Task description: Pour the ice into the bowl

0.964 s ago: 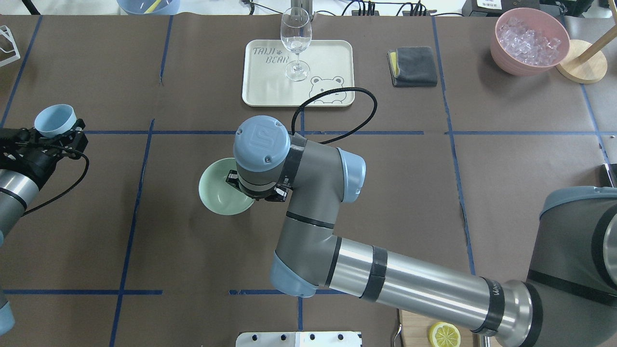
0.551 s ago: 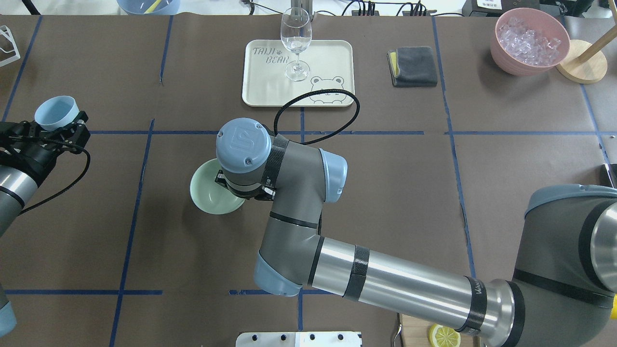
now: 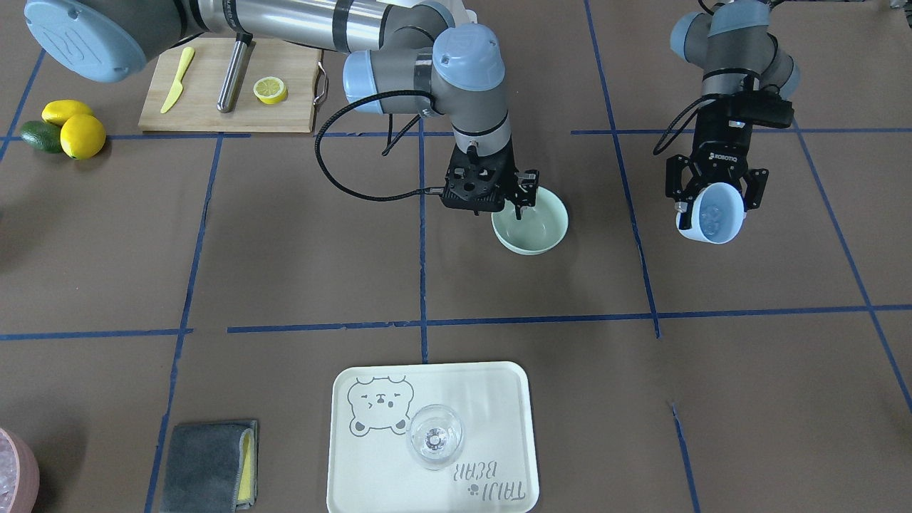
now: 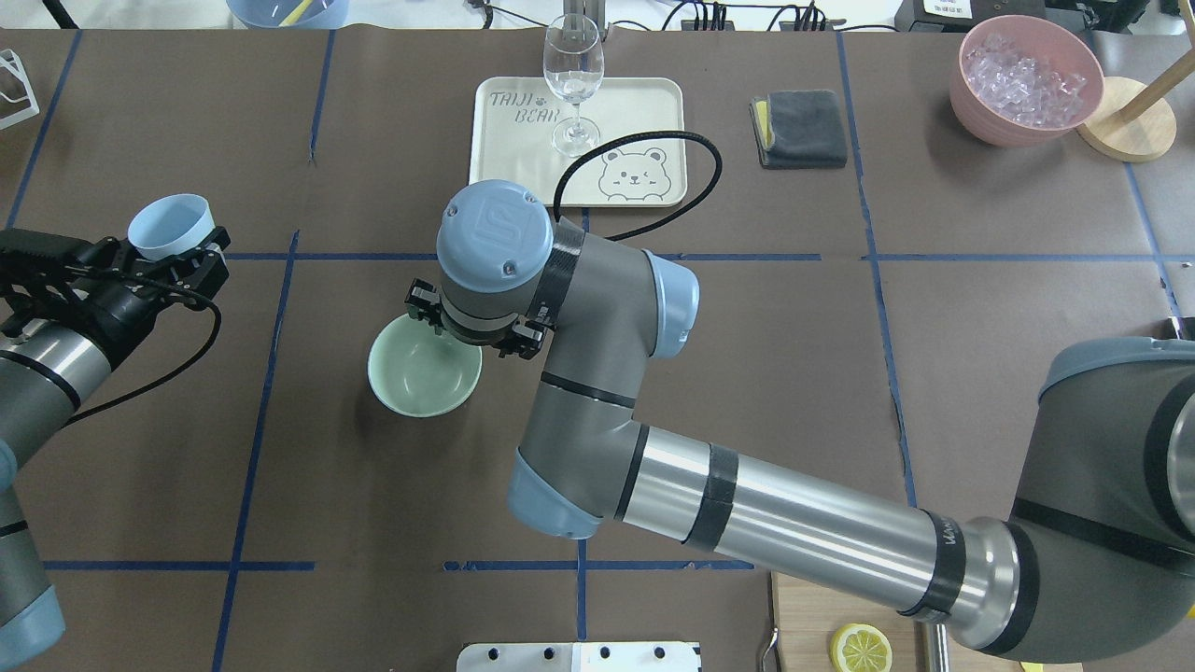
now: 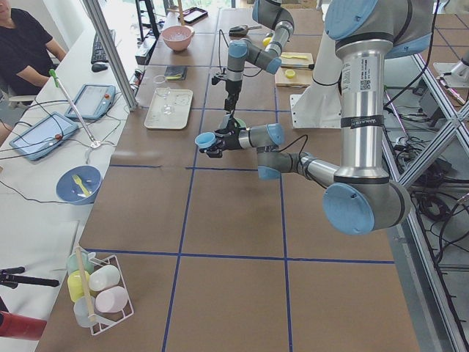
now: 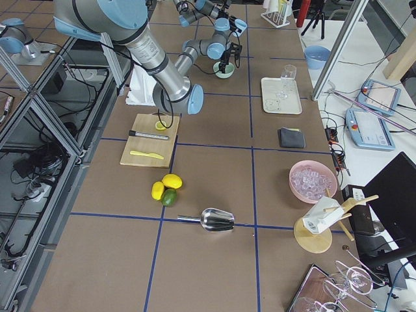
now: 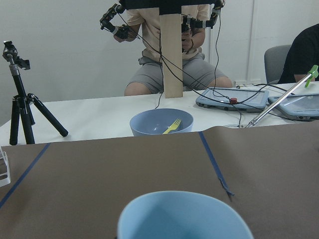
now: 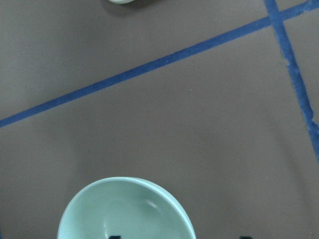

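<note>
The pale mint-green bowl (image 3: 531,231) (image 4: 420,383) stands upright on the brown table, and nothing shows inside it. My right gripper (image 3: 526,196) hangs over the far right of the rim. It is open, its fingertips wide apart at the bottom edge of the right wrist view, astride the rim of the bowl (image 8: 124,209). My left gripper (image 3: 714,206) (image 4: 177,247) is shut on a light blue cup (image 3: 695,234) (image 4: 170,224), held above the table to the left of the bowl. A few clear ice cubes (image 3: 712,214) lie in the cup.
A cream tray (image 4: 644,103) with a wine glass (image 4: 572,75) lies beyond the bowl. A grey cloth (image 4: 803,126) and a pink container (image 4: 980,126) of ice sit far right. A cutting board (image 3: 206,100), lemons (image 3: 71,132) and a metal scoop (image 6: 218,220) lie on my right side.
My left gripper has carried the cup rightward, closer to the bowl. The right wrist has swung from above the bowl to its far rim. The bowl slid slightly left.
</note>
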Robot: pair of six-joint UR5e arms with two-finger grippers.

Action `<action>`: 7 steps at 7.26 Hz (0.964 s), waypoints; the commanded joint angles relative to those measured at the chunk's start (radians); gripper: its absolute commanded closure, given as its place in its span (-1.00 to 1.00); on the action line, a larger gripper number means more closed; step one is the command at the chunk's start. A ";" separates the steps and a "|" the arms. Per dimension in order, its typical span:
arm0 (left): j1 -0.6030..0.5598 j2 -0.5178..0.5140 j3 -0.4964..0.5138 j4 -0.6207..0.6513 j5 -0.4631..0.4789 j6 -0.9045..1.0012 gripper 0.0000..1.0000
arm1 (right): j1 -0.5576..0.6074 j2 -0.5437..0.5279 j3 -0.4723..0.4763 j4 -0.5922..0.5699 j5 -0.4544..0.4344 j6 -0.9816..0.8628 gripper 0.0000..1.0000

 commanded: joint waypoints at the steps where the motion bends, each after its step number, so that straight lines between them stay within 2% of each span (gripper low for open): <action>1: 0.093 -0.062 0.000 0.055 0.109 0.053 1.00 | 0.065 -0.185 0.208 -0.002 0.065 -0.009 -1.00; 2: 0.154 -0.099 -0.003 0.154 0.279 0.182 1.00 | 0.074 -0.277 0.291 -0.001 0.070 -0.032 -1.00; 3: 0.218 -0.113 -0.004 0.187 0.376 0.221 1.00 | 0.083 -0.339 0.344 0.001 0.070 -0.078 -1.00; 4: 0.258 -0.116 -0.004 0.194 0.404 0.273 1.00 | 0.095 -0.365 0.356 0.002 0.081 -0.098 -1.00; 7: 0.338 -0.139 0.013 0.195 0.666 0.762 1.00 | 0.120 -0.387 0.356 0.012 0.125 -0.120 -1.00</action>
